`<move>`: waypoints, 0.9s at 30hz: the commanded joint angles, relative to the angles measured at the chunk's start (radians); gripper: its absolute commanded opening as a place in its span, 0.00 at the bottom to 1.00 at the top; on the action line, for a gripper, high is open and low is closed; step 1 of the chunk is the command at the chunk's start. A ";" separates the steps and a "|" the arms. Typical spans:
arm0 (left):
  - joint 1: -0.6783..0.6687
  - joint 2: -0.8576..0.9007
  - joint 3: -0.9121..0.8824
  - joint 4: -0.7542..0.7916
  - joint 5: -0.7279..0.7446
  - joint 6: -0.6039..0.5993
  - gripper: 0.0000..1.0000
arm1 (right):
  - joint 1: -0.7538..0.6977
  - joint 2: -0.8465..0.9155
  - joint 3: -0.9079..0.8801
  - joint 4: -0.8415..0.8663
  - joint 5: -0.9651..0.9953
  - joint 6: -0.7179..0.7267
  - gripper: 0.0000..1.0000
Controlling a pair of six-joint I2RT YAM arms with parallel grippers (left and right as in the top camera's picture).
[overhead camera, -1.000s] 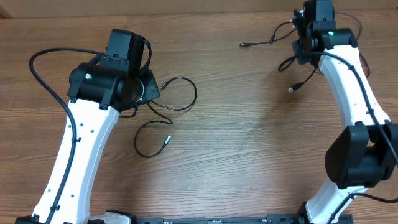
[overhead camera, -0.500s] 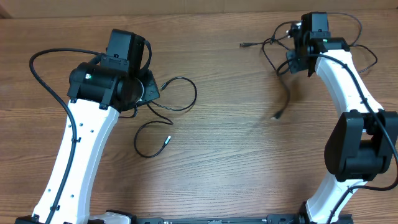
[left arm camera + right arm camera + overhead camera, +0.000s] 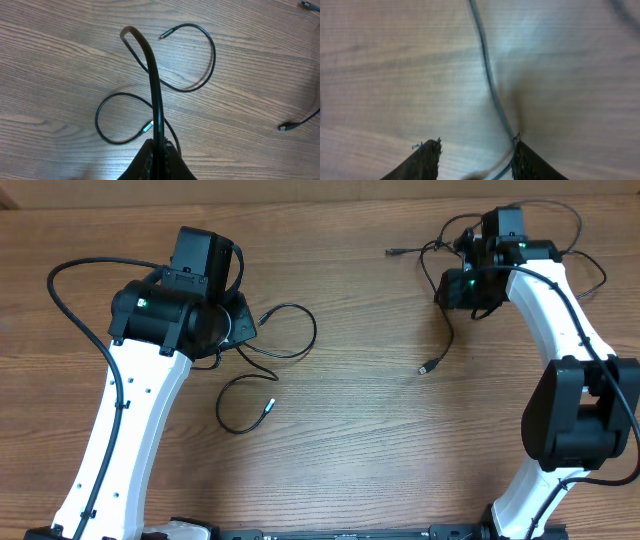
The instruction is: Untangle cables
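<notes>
- On the left half of the table [image 3: 360,440], the left cable [image 3: 314,330] lies in two loose loops, and its two metal-tipped ends rest apart from each other.
- Across the table, the right cable [image 3: 410,251] trails from under the right arm. One end lies far up the table and the other end [image 3: 426,367] sits nearer the middle, so the two cables are well apart.
- From my left wrist camera, the left gripper [image 3: 158,145] looks pressed together on a stretch of the left cable, which arches up out of the fingertips and bends back toward the loops.
- From my right wrist camera, the right gripper [image 3: 474,141] has its fingers [image 3: 426,159] spread. The right cable [image 3: 489,75] runs down against the inner tip of one finger only, so nothing is pinching it. The view is blurred, and I can't tell whether the cable is hooked there or just brushing past.
- My first worry is that the right cable slides off that one finger if I move the arm.
- My second worry is the left side. The lower loop crosses the cable near the gripper, and a hard pull could tighten that crossing instead of opening it.
- My third worry is the dark lines around the right wrist. I can't tell cable from arm wiring there, so a sweep could snag it.
</notes>
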 commanded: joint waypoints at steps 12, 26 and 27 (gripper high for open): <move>-0.005 0.005 0.007 0.011 0.004 0.012 0.09 | -0.001 0.105 -0.029 -0.150 0.031 0.047 0.48; -0.005 0.005 0.007 0.011 -0.003 0.012 0.09 | -0.002 0.108 -0.160 -0.001 0.174 0.096 0.21; -0.005 0.005 0.007 0.011 -0.004 0.012 0.09 | -0.002 0.108 -0.160 0.009 0.180 0.095 0.13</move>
